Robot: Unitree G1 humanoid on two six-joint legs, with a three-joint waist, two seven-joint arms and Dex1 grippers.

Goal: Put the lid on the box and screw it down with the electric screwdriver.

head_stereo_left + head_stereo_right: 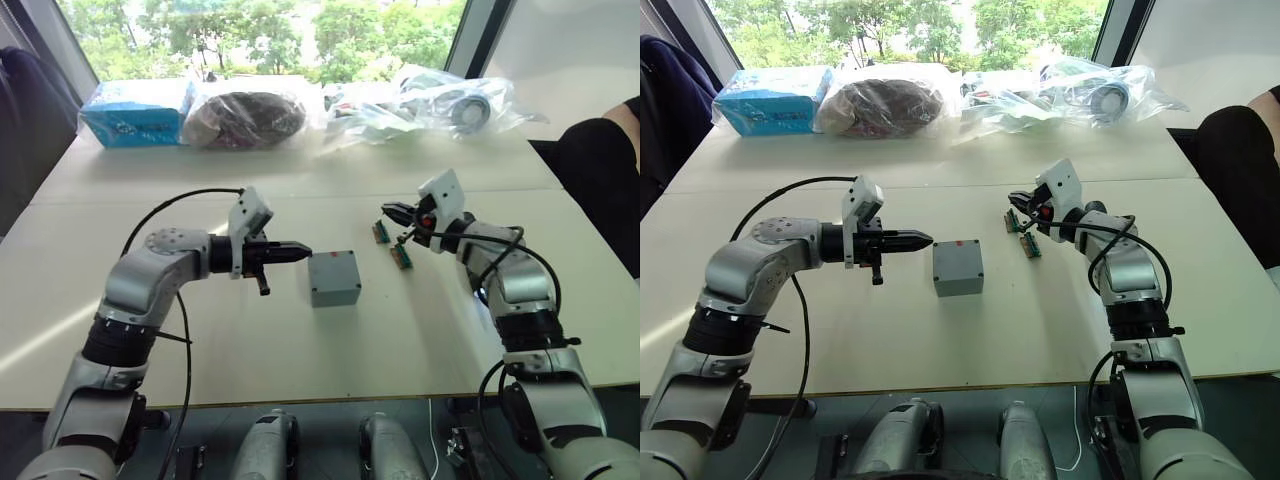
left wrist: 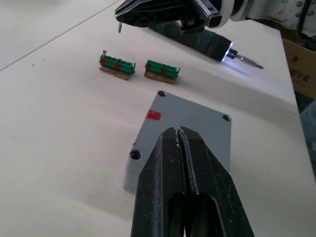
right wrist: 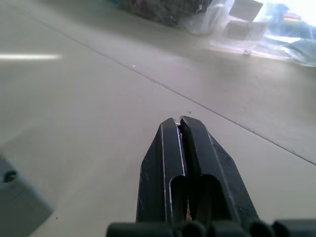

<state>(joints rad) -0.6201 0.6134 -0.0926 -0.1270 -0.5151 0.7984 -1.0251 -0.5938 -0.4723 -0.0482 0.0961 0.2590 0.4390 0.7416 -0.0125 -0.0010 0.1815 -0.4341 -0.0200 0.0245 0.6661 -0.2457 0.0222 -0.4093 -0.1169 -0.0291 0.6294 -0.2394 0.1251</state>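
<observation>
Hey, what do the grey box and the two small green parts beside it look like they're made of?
The box, lid on, looks like matte grey moulded plastic: even colour, soft corners, recessed screw holes. The green parts look like glossy plastic blocks with red dots on tan bases; the base material is unclear.

The box (image 1: 334,278) with its lid (image 2: 187,118) looked like matt grey plastic; the table (image 1: 300,350) was smooth and pale; the electric screwdriver (image 2: 207,44) was black, with a metal bit.
</observation>
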